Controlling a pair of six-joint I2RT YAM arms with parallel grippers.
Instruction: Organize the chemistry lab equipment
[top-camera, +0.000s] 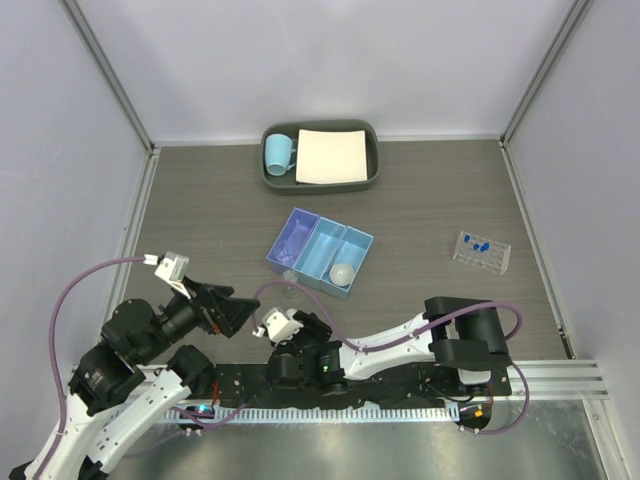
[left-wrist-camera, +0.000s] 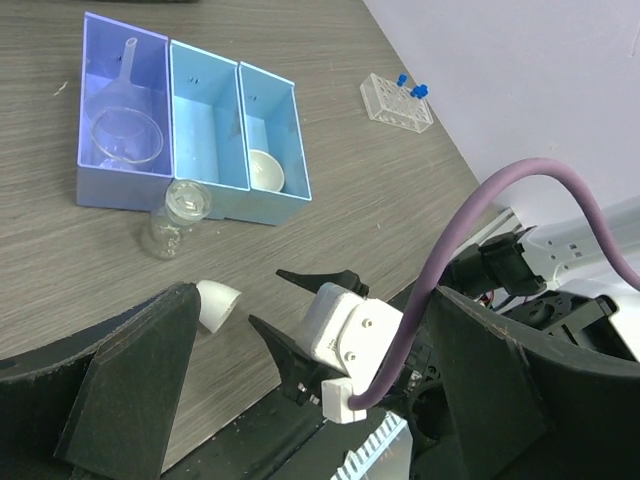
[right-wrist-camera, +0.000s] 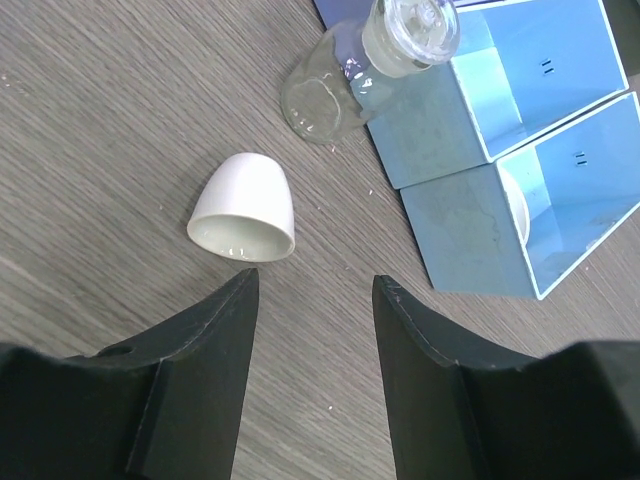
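The blue three-compartment box lies mid-table. One white dish sits in its right compartment. The small clear bottle stands upright against the box's near wall. A second white dish lies tipped on its side on the table, just ahead of my right gripper, which is open and empty. My left gripper is open and empty, to the left of the right gripper. The clear tube rack, holding blue-capped tubes, stands at the right.
A clear glass funnel lies in the box's left compartment. A dark grey tray at the back holds a light-blue mug and a white sheet. Both arms crowd the near edge of the table.
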